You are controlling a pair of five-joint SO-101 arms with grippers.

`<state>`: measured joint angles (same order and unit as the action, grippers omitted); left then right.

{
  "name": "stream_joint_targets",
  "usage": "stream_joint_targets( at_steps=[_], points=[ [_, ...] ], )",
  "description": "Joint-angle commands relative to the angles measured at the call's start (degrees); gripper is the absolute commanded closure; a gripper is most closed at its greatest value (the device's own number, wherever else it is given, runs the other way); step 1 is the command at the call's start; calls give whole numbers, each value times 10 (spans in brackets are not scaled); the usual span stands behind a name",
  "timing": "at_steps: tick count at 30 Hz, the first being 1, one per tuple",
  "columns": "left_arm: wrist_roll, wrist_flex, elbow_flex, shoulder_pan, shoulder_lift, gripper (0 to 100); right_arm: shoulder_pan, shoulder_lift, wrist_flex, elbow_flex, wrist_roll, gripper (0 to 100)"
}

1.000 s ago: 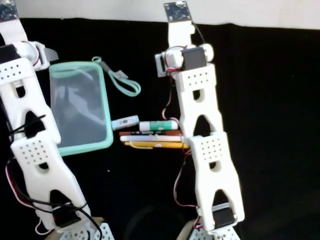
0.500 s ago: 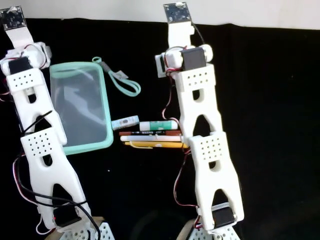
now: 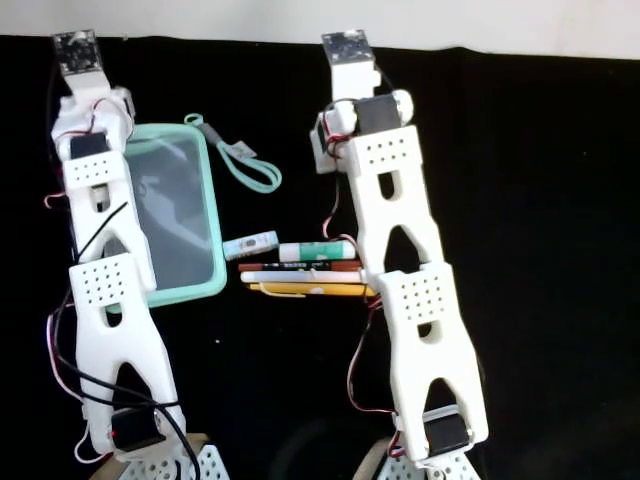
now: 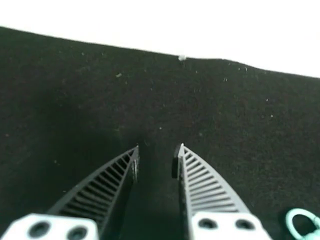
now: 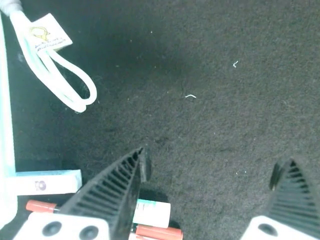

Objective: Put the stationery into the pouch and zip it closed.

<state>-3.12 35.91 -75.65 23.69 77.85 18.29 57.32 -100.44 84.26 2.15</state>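
Left arm [image 3: 105, 250]: extends from the near left edge to the far left. It crosses the left edge of the pouch [image 3: 180, 215] and hides that border.

Left gripper [image 4: 156, 159]: fingers narrowly apart, holding nothing, above bare black tabletop [image 3: 540, 250]. A mint ring [image 4: 301, 223] beside it is cut off at the frame edge.

Pouch: lies flat on the tabletop, clear face up. The zip state cannot be made out. Its strap [image 3: 243, 163] lies looped at the far right corner.

Stationery: just right of the pouch and outside it.
- A small light-blue item [image 3: 250, 243], type unclear.
- A green-and-white marker [image 3: 318, 250].
- Three pens [image 3: 300, 267] lying side by side, their right ends hidden under the right arm [image 3: 400, 230].

Right gripper [image 5: 214, 167]: fingers spread wide and empty, above the tabletop just far of the marker.
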Motion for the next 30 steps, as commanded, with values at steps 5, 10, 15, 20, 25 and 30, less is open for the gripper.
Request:
stream_joint_targets(
  at_steps=[5, 10, 15, 20, 25, 30],
  points=[
    [-97, -13, -2, -11, 26, 864, 4, -9, -7, -3, 4, 626],
    [-98, 9, -2, -13, 29, 864, 4, -9, -7, -3, 4, 626],
    [-98, 109, -6, -16, 28, 864, 4, -9, -7, -3, 4, 626],
    [-122, 198, -16, -16, 23, 864, 4, -13, -7, 0, 4, 626],
    [-130, 361, -85, -29, 3, 864, 4, -14, -7, 1, 4, 626],
    [-131, 514, -157, -54, -2, 864, 5, -15, -7, 1, 4, 626]
  ],
)
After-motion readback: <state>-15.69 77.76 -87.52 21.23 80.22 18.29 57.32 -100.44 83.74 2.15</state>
